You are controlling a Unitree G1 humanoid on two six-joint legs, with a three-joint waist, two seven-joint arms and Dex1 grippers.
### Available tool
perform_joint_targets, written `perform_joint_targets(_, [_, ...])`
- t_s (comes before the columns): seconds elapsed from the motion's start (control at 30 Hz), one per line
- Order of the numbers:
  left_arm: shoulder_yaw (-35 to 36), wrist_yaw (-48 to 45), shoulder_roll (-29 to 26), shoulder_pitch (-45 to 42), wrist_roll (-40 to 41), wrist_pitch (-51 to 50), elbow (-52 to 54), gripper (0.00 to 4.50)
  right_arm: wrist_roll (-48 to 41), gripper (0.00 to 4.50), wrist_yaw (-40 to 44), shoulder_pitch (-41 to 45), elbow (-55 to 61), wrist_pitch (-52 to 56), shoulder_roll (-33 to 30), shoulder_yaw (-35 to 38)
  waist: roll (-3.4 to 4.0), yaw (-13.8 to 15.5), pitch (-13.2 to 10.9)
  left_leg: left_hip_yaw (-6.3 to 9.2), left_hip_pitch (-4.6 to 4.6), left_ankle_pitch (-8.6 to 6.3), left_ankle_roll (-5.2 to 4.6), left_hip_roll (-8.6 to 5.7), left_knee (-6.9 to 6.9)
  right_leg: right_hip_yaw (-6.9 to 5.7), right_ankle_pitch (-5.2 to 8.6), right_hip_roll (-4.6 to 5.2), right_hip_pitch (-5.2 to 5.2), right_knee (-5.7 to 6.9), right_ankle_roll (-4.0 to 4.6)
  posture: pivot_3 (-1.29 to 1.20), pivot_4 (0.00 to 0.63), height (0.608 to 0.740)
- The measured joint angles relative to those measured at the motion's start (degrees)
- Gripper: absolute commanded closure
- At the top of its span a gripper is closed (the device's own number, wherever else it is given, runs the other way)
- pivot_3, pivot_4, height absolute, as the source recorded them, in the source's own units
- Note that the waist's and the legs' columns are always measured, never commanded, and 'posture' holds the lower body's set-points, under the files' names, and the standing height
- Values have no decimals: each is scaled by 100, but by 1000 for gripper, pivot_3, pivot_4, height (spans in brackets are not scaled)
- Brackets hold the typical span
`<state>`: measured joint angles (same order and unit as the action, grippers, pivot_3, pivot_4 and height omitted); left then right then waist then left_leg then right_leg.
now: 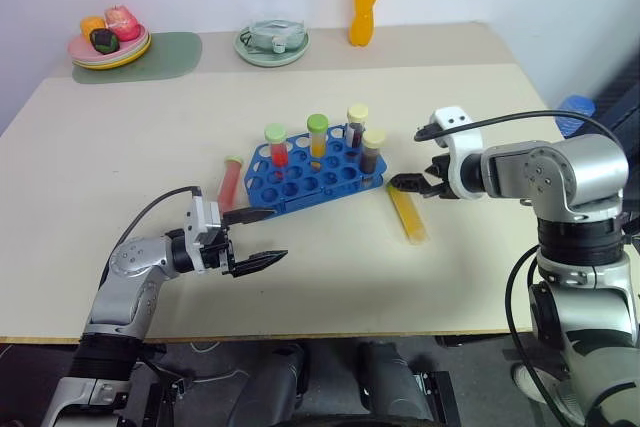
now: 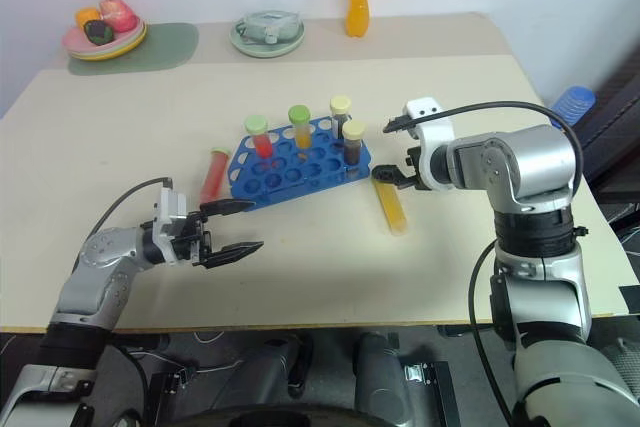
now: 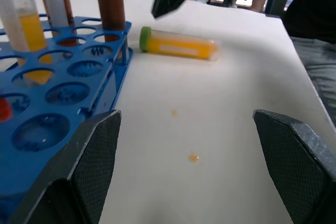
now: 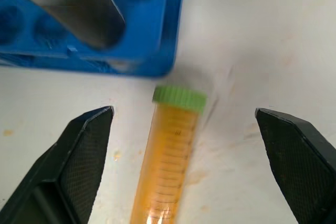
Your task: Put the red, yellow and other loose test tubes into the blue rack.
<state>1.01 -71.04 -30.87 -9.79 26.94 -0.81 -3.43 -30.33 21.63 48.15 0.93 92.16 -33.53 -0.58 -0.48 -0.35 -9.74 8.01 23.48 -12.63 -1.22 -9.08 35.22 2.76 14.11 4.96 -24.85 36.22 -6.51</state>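
Pale bench (image 1: pixel 120 197) carried everything. Right end effector (image 1: pixel 412 185), spread wide and empty, hung over the capped end of the yellow tube (image 1: pixel 408 215) lying just right of the blue rack (image 1: pixel 300 183); closing squarely across the barrel looked wisest. Left end effector (image 1: pixel 258 239) stood open, empty. Red tube (image 1: pixel 230 180) lay at the rack's left, partly hidden.

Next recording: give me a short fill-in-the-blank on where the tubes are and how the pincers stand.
1. The blue rack holds ____ upright tubes.
2. The yellow tube lies flat on the table, below the open ____ pincer.
3. The red tube lies on the table beside the rack's ____ end.
4. The left pincer is ____ and holds nothing.

Missing words: four; right; left; open
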Motion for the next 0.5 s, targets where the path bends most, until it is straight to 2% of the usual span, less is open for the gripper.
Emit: perform_joint_targets(0.5, [2, -46, -52, 75, 3, 13, 23, 365, -1780, 76, -1290, 355, -1004, 0, -21, -653, 0, -36, 0, -1, 0, 0, -2, 1, 4, 0, -7, -2, -1, 4, -3, 0, 150, 740])
